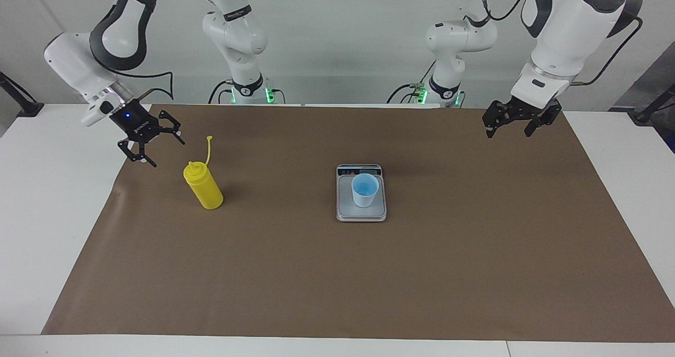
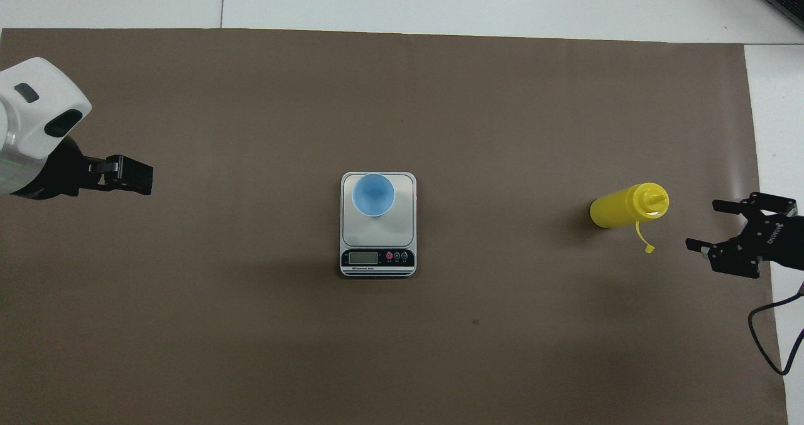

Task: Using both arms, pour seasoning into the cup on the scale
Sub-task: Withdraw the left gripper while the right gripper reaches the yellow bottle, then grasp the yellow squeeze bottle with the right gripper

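1 bottle [image 1: 203,186], 1 cup [image 1: 365,190], 1 scale [image 1: 361,213], 2 arms [image 1: 79,67].
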Motion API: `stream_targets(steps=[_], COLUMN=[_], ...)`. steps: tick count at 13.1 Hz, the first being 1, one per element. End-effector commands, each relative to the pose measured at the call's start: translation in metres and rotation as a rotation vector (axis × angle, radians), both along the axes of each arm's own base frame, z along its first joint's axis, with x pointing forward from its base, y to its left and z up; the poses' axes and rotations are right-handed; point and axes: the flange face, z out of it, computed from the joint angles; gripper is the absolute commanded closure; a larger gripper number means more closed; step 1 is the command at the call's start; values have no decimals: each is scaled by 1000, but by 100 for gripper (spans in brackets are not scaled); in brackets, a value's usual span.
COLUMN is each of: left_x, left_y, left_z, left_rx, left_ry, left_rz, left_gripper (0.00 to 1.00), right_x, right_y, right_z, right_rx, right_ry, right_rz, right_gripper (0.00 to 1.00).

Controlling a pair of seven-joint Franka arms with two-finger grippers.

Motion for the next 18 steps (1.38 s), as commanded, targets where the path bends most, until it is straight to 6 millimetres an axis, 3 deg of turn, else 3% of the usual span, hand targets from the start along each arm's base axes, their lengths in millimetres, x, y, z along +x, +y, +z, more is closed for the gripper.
stream_targets(steps=[1,3,4,8,10,15,18], left_x=[-7,-3,0,-12,-21,-18,-18], left_y=[10,30,29,34,38,36,28], left_z=[5,25,32,20,26,39,47], left_rx=[10,-27,-47,-44,-43,-45,-85], left_ry=[7,-13,-25,4,-6,-29,-33], left_rz=[-19,-18,-42,-49,-41,-45,-34], left_gripper=[0,0,0,0,0,0,0], right_x=[-1,2,3,7,7,22,34], right_y=[-11,-10,-9,-3,3,11,34], right_z=[-39,-57,-65,-106,-157,-155,-153], right_rx=[53,70,87,188,312,285,310], right_ry=[-99,-154,-170,-228,-284,-335,-352], right_rz=[56,109,118,129,131,181,186], right_gripper=[0,0,0,0,0,0,0])
